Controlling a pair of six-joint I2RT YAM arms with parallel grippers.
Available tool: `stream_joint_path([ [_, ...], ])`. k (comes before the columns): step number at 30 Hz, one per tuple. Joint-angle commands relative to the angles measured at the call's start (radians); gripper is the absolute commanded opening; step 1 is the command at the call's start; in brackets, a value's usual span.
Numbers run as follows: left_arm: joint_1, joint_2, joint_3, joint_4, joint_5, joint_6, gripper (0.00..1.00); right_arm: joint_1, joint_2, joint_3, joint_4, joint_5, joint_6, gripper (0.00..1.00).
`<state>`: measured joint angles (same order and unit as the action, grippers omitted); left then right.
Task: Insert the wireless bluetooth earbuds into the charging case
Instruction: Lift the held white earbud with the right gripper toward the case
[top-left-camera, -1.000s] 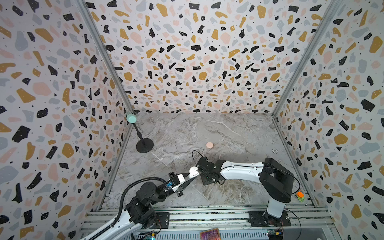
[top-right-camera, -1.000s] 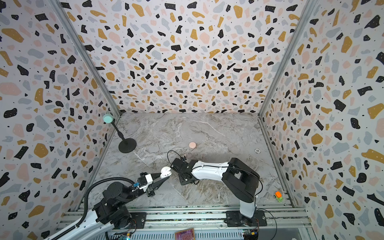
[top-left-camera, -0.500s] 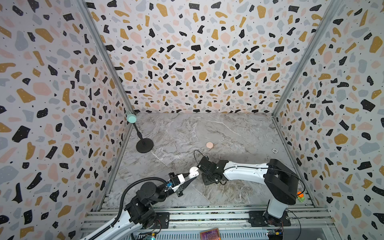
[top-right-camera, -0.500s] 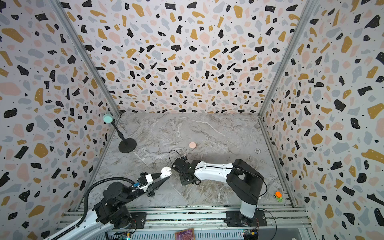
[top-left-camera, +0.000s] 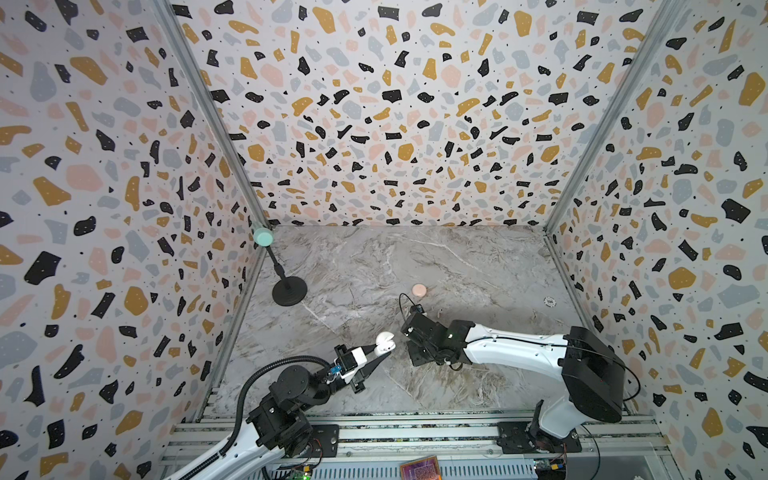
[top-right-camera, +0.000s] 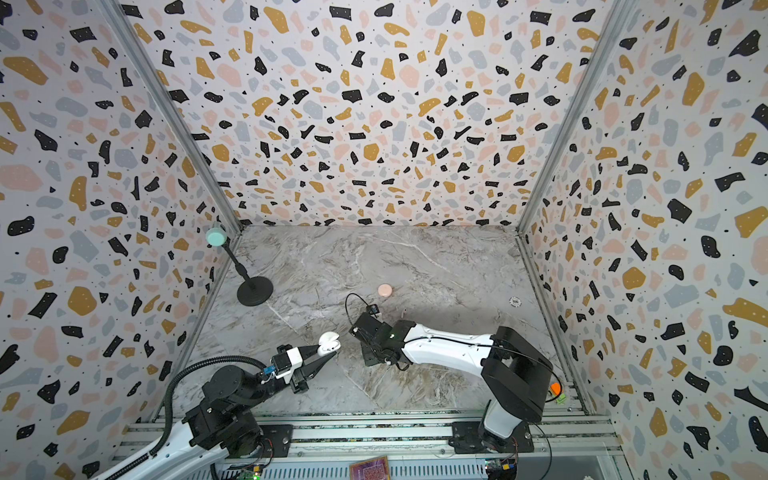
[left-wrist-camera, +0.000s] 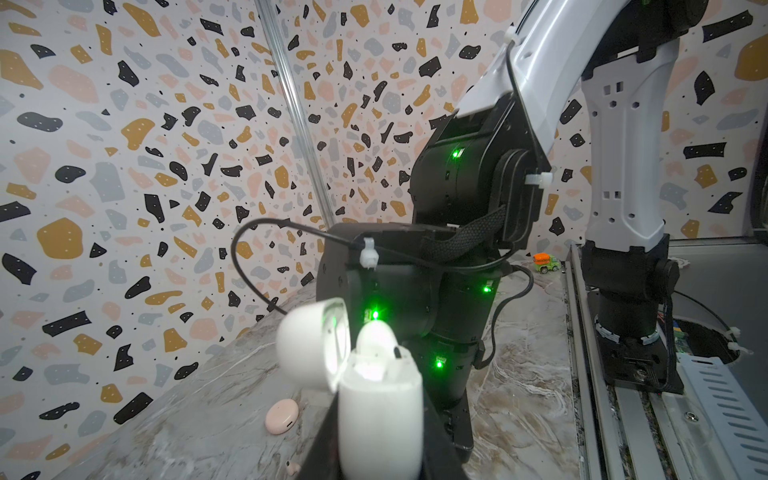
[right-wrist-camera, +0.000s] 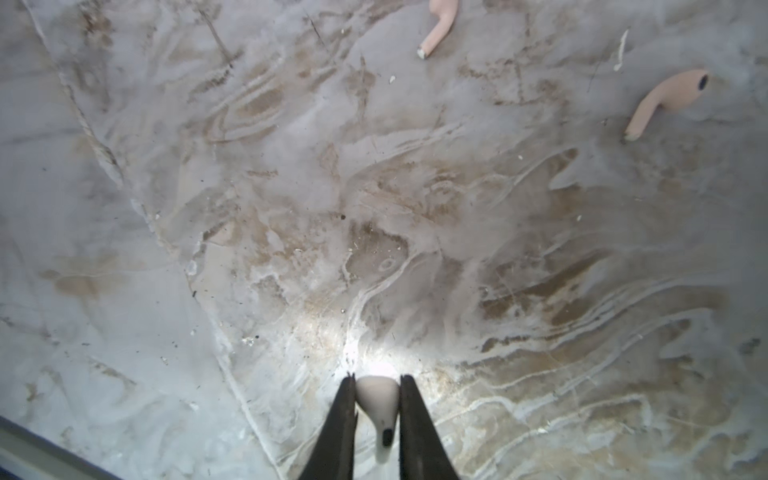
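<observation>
The left claw (top-left-camera: 381, 349) grips the open white case (left-wrist-camera: 380, 411); at its 3 o'clock the right claw (right-wrist-camera: 378, 379) pinches a white earbud (right-wrist-camera: 376, 402).

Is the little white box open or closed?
Open. The white case has its lid tipped back, and a white earbud pokes out of it.

Readable text: none in any view.
Round token (top-left-camera: 550, 301), far right on the floor: marks too small to read.
Patterned board (top-left-camera: 420, 470), near edge: nothing legible.
</observation>
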<state>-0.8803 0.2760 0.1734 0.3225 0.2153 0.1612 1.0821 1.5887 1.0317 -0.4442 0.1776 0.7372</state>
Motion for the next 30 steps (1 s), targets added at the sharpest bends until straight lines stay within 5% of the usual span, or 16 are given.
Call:
stream_joint_path([
  [1,-0.004,-0.006,0.003,0.05,-0.024,-0.011,0.0,0.003,-0.06,-0.007,0.005,0.029,-0.01,0.14],
  [30,0.0,0.013,0.027,0.034,-0.215,-0.101,0.0,0.003,-0.287,0.119,-0.038,0.083,-0.071,0.14],
])
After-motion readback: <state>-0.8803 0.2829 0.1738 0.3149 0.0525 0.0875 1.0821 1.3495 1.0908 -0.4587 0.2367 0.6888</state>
